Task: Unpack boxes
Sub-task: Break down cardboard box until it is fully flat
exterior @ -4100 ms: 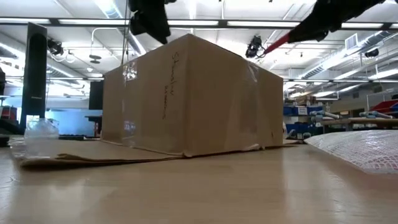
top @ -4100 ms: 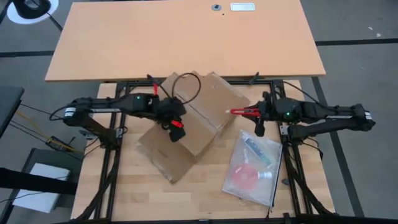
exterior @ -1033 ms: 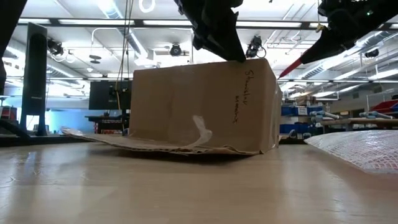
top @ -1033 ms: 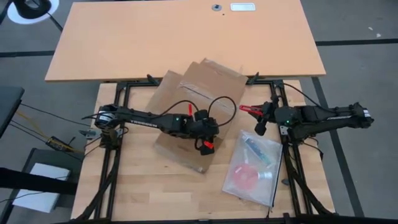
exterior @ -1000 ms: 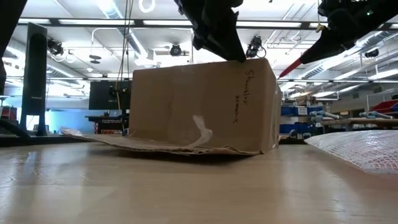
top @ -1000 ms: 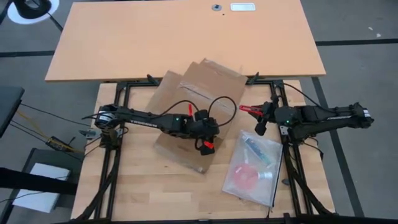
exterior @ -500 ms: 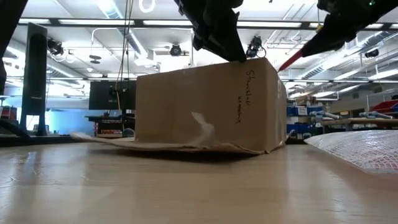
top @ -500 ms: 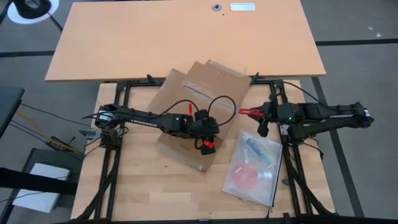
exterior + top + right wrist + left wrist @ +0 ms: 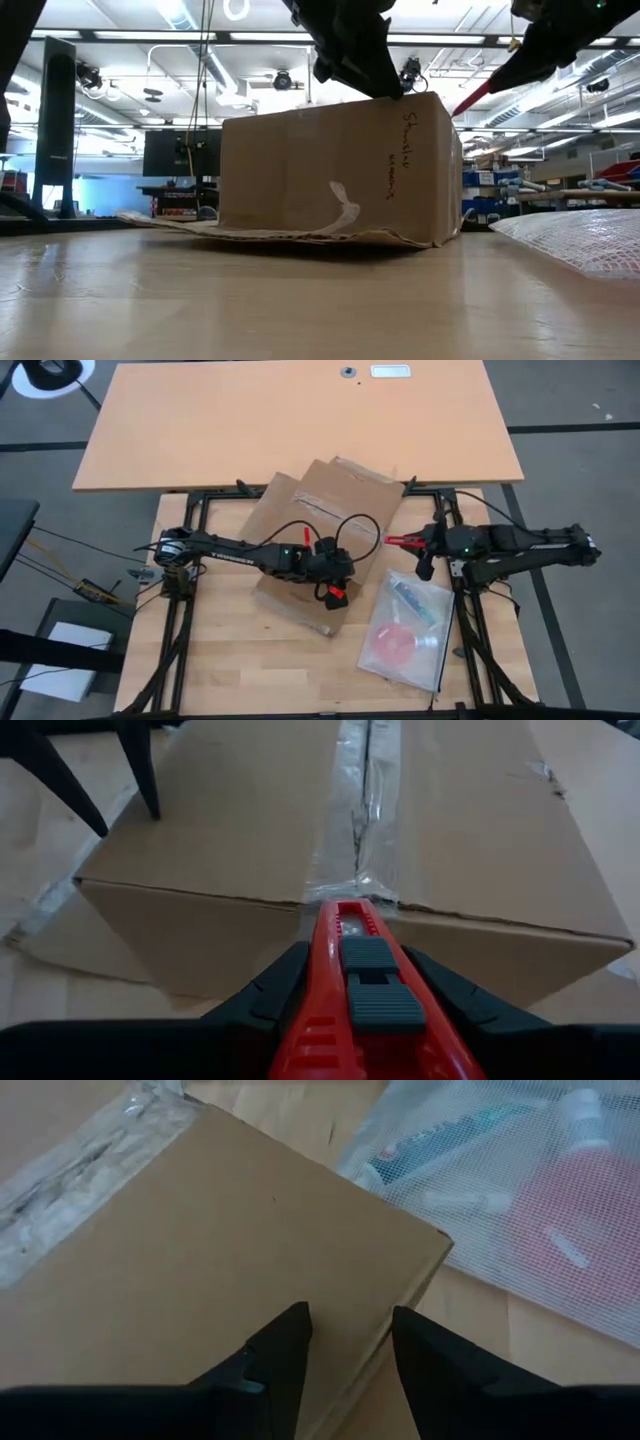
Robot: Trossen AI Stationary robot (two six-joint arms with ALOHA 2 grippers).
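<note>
The brown cardboard carton sits in the upper middle of the high view, turned at an angle on the wooden table, its far corner reaching toward the larger tan desk beyond. Flaps spread flat against the tabletop around its base, and in the low view it fills the centre of the frame, with a loose curl of clear tape hanging on its near face and handwriting running down the right edge. The left gripper hovers at the carton's near right corner, just right of centre in the high view; in its wrist view the two dark fingers stand apart with nothing between them, their tips poised over the carton's top surface close to the edge. The right gripper waits right of centre in the high view, just beside the carton's right end, and it is clamped on a red box cutter whose tip points at the taped seam running down the carton's top. A clear mesh plastic bag with a red item and small tubes inside lies on the table at lower right of the high view, near the carton but apart from it.
</note>
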